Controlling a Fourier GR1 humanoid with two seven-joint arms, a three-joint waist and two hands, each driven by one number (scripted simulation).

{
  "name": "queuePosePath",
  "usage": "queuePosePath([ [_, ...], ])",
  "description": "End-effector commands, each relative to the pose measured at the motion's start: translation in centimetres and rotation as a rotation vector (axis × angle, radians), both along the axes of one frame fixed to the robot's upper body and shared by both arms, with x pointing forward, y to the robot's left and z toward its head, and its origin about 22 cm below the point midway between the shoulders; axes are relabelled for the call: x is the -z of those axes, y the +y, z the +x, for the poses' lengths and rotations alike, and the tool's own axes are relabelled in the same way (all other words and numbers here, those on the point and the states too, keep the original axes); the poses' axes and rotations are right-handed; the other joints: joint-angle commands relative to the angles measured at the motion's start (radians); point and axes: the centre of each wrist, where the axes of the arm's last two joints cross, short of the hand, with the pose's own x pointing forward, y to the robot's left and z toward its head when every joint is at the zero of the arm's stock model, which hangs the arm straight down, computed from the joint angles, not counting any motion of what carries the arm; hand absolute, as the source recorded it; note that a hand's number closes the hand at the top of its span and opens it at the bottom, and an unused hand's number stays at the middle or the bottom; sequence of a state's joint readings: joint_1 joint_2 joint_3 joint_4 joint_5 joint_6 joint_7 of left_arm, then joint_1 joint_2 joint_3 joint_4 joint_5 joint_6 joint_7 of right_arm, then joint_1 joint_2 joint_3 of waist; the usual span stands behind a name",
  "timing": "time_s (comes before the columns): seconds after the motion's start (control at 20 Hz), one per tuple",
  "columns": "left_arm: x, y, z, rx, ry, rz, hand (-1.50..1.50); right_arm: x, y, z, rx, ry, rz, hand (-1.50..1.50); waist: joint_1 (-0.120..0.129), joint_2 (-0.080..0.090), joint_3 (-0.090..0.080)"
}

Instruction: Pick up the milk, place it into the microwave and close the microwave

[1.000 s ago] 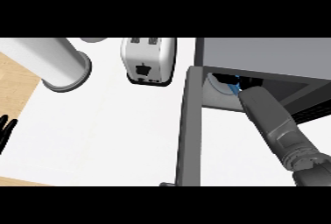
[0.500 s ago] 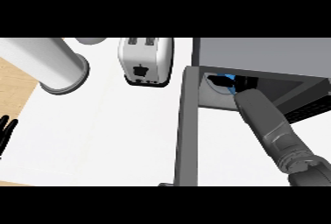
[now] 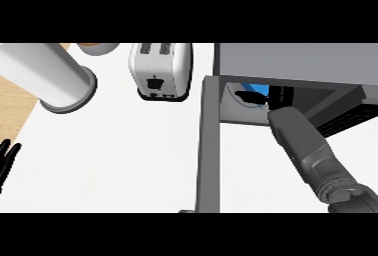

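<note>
The microwave (image 3: 295, 60) stands at the upper right, and its grey door (image 3: 210, 150) swings out toward me. A bit of the blue milk carton (image 3: 258, 89) shows inside the cavity at the left. My right forearm reaches in from the lower right. Dark fingers of my right hand (image 3: 249, 98) are open beside the carton, and most of hand and carton are hidden in the shadowed opening. At the view's left edge my left hand (image 3: 7, 160) rests open, fingers up.
A white toaster (image 3: 161, 70) stands just left of the open door. A tall white cylinder (image 3: 52, 75) occupies the upper left, with a small tan-topped cup (image 3: 100, 48) behind it. Wooden surface borders the white counter at the far left.
My right forearm has shifted slightly left and back out of the microwave, leaving the milk inside. The left hand has stayed where it was.
</note>
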State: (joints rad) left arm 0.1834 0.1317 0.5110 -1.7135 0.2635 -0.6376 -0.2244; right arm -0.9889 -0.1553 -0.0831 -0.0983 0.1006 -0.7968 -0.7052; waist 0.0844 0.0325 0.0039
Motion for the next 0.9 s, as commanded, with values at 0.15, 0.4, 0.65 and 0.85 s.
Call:
queuePosePath([
  [0.15, 0.0, 0.4, -2.5, 0.002, 0.027, 0.011, -1.5, 0.8, -1.2, -0.6, -0.132, -0.015, 0.159, -1.5, -0.028, -0.014, -0.001],
  [0.4, 0.7, -1.3, -2.9, -0.012, 0.016, 0.022, -1.5, 4.0, 1.9, -2.9, -0.198, 0.014, 0.247, -1.5, -0.053, -0.024, -0.003],
  [0.65, -0.1, -2.1, -2.3, 0.081, 0.055, 0.021, -1.5, 6.4, 1.3, -5.0, -0.249, -0.003, 0.367, -1.5, -0.073, -0.03, -0.003],
  [0.85, 1.0, -3.9, -2.3, 0.184, 0.043, -0.05, -1.5, 8.0, 1.5, -6.7, -0.348, 0.014, 0.471, -1.5, -0.083, -0.035, -0.003],
])
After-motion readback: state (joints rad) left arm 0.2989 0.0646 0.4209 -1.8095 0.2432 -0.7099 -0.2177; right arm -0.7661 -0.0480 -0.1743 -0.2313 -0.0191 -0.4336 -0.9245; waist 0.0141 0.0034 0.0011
